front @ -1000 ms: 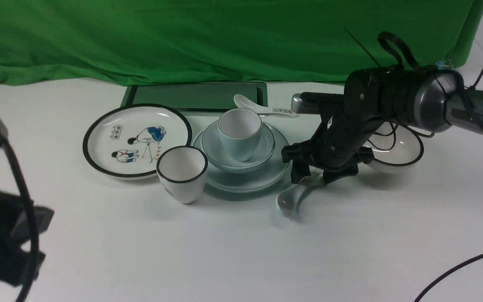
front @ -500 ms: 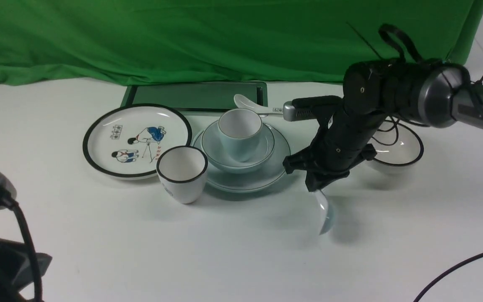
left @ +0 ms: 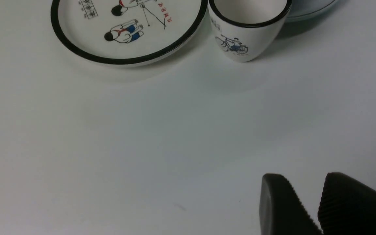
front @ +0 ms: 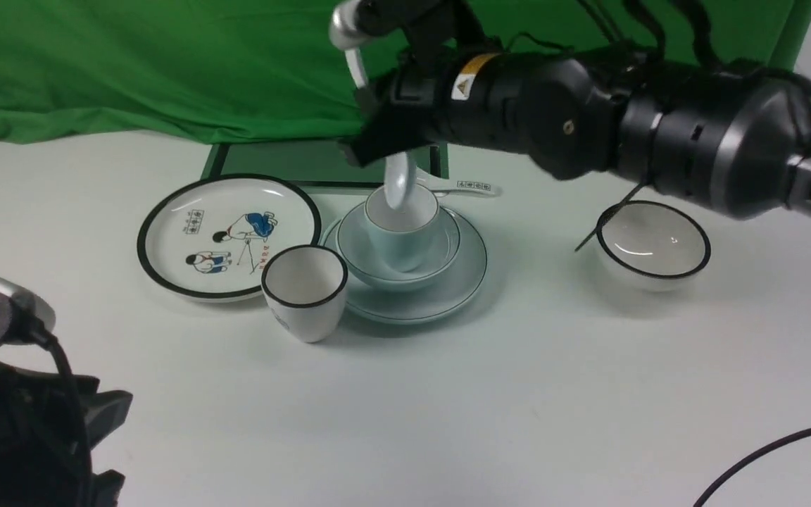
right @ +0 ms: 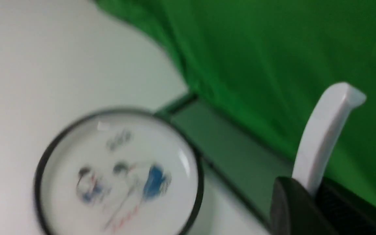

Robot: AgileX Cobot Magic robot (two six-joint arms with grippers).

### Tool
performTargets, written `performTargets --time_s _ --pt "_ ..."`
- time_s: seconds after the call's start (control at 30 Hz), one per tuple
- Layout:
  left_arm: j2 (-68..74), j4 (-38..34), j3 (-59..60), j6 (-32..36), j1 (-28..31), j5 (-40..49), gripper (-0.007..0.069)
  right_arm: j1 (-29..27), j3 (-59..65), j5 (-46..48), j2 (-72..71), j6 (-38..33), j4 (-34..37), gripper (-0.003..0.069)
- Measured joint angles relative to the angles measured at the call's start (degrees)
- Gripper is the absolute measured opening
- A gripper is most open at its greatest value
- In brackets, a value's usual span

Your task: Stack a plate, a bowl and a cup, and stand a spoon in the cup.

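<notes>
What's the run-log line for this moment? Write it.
stage: spoon insertion | right gripper: shut on spoon, upright, tip at cup mouth | cup in bowl on plate | left gripper: empty

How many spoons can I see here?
2. One spoon is clamped in the right gripper, its scoop at the cup's mouth; the printed spoon lies on the table behind the plate.

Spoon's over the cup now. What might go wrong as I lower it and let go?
1. The spoon hangs from the right gripper at the mouth of the cup. Clipping the rim may tip the cup, which merely rests in the bowl on the plate.
2. Released high, the spoon may drop hard, or lean over and topple the small cup.
</notes>
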Motion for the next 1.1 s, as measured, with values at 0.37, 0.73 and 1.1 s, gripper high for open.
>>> performTargets --time_s 0.37,0.73,1.1 --pt "-0.02 -0.24 0.12 -0.30 0.00 -1.42 0.0102 -1.06 0.32 -14.87 10.56 -6.83 0.00 0.0092" --pt "-8.21 -0.05 0.12 -0.14 0.00 -0.31 -0.0037 -1.16 0.38 4.80 3.79 -13.44 0.00 0.0228" --pt "-28.54 -0.05 7.57 -0.31 0.00 -12.17 -0.0036 -1.22 0.31 34.81 -28.07 0.47 -12.55 0.0013"
